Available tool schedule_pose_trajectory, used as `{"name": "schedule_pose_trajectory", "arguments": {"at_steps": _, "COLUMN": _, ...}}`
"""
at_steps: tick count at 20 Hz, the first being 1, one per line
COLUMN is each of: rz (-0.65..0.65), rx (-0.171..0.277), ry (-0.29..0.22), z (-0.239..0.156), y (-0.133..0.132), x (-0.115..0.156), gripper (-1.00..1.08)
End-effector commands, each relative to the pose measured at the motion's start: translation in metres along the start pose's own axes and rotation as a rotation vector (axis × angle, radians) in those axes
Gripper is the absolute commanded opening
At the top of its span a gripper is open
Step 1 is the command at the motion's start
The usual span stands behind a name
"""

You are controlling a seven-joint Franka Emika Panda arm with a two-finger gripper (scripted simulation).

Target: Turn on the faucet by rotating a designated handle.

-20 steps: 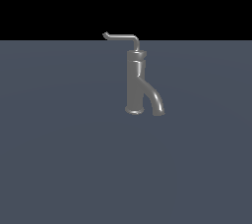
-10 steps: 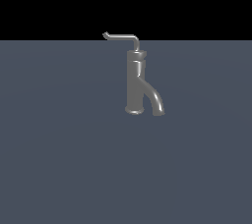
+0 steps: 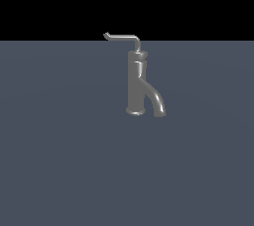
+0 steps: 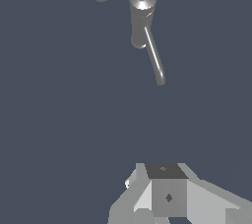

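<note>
We see the faucet (image 3: 136, 84) standing upright on the grey floor (image 3: 59, 160), its spout curving down to the exterior view's right, while the handle (image 3: 124, 37) reaches from the top cap to the exterior view's left — probably so that a sideways push on the upturned tip can rotate it. Our gripper (image 4: 165, 201) is well apart from the faucet and looks at it from above (it does not appear in the exterior view), and we cannot tell whether its fingers are spread or closed.

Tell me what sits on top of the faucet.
The faucet carries only the thin bent handle, rising from its cap. The gripper is apart from it. The handle's joint inside isn't visible.
</note>
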State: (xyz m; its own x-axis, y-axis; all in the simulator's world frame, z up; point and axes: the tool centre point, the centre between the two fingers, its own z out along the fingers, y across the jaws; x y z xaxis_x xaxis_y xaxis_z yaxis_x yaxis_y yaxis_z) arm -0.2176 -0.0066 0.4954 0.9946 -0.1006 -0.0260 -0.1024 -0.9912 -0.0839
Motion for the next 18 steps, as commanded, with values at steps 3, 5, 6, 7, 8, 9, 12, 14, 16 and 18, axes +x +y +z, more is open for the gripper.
{"name": "schedule_pose_trajectory", "arguments": {"at_steps": 3, "rz": 0.09, "rx": 0.024, "ry": -0.008, "z": 0.005, "y": -0.005, "x": 0.026, "gripper": -1.0}}
{"name": "schedule_pose_trajectory", "arguments": {"at_steps": 5, "rz": 0.139, "rx": 0.034, "ry": -0.013, "z": 0.008, "y": -0.007, "x": 0.04, "gripper": -1.0}}
{"name": "schedule_pose_trajectory", "arguments": {"at_steps": 6, "rz": 0.164, "rx": 0.039, "ry": -0.015, "z": 0.01, "y": -0.009, "x": 0.047, "gripper": -1.0}}
{"name": "schedule_pose_trajectory", "arguments": {"at_steps": 7, "rz": 0.19, "rx": 0.043, "ry": -0.018, "z": 0.012, "y": -0.01, "x": 0.054, "gripper": -1.0}}
{"name": "schedule_pose_trajectory", "arguments": {"at_steps": 8, "rz": 0.215, "rx": 0.047, "ry": -0.02, "z": 0.014, "y": -0.011, "x": 0.061, "gripper": -1.0}}
{"name": "schedule_pose_trajectory", "arguments": {"at_steps": 9, "rz": 0.241, "rx": 0.05, "ry": -0.023, "z": 0.016, "y": -0.013, "x": 0.068, "gripper": -1.0}}
{"name": "schedule_pose_trajectory", "arguments": {"at_steps": 12, "rz": 0.319, "rx": 0.058, "ry": -0.03, "z": 0.024, "y": -0.017, "x": 0.09, "gripper": -1.0}}
{"name": "schedule_pose_trajectory", "arguments": {"at_steps": 14, "rz": 0.372, "rx": 0.061, "ry": -0.035, "z": 0.03, "y": -0.02, "x": 0.104, "gripper": -1.0}}
{"name": "schedule_pose_trajectory", "arguments": {"at_steps": 16, "rz": 0.425, "rx": 0.063, "ry": -0.039, "z": 0.037, "y": -0.023, "x": 0.118, "gripper": -1.0}}
{"name": "schedule_pose_trajectory", "arguments": {"at_steps": 18, "rz": 0.478, "rx": 0.063, "ry": -0.042, "z": 0.044, "y": -0.026, "x": 0.131, "gripper": -1.0}}
